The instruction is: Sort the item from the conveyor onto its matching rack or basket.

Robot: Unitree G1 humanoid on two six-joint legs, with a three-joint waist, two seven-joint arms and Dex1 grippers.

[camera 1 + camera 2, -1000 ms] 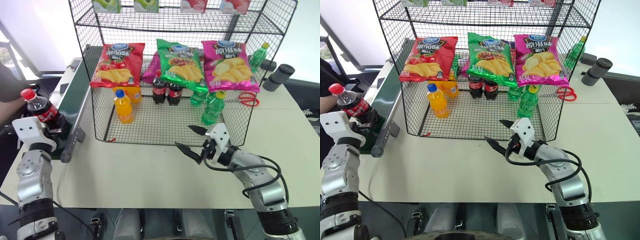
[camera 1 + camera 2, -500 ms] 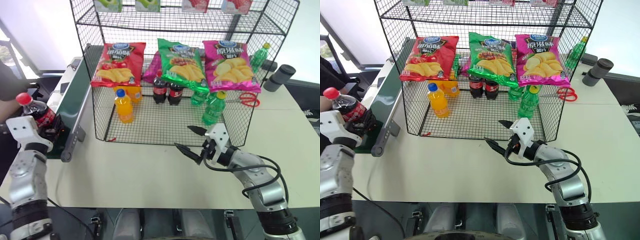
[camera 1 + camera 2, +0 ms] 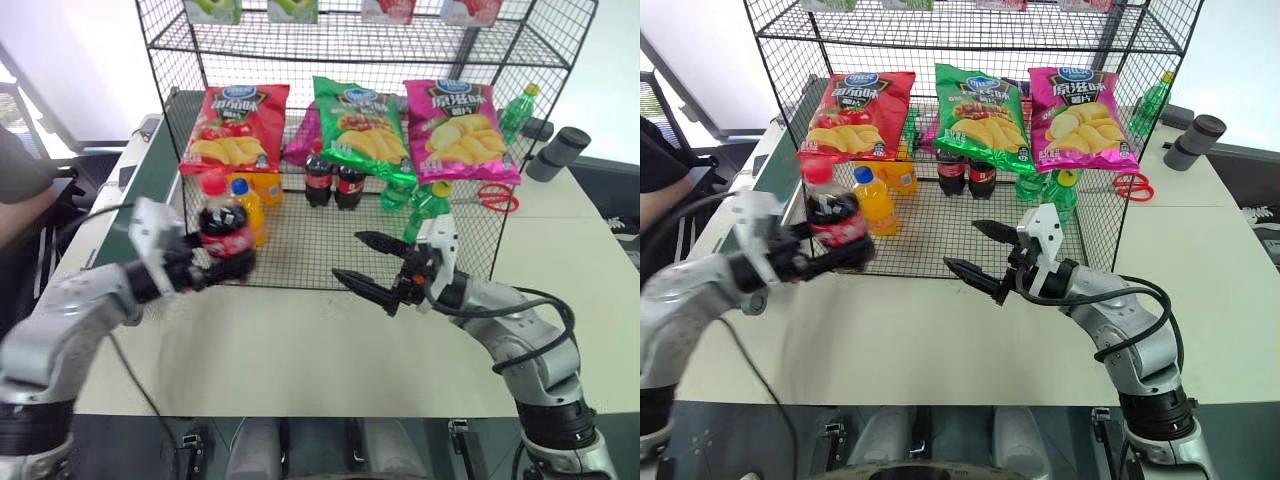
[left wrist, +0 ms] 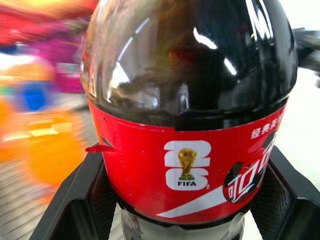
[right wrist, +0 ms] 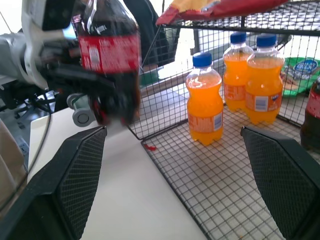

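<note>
The item, a small cola bottle with a red cap and red label, hangs upright just in front of the rack's front left corner. My left gripper is shut on its lower body, and its black fingers flank the bottle. The rack is a black wire-mesh shelf unit with a grid floor. My right gripper stands open and empty to the bottle's right, pointing toward it, its pads wide apart. The dark-green conveyor runs along the rack's left side.
On the rack floor stand orange-drink bottles, two cola bottles and green bottles. Chip bags hang across its front. Red scissors and black cylinders lie at the right. A person's arm is at the far left.
My left gripper has swung right with the cola bottle, from the conveyor's end to the rack's front. My right gripper has risen a little, still open.
</note>
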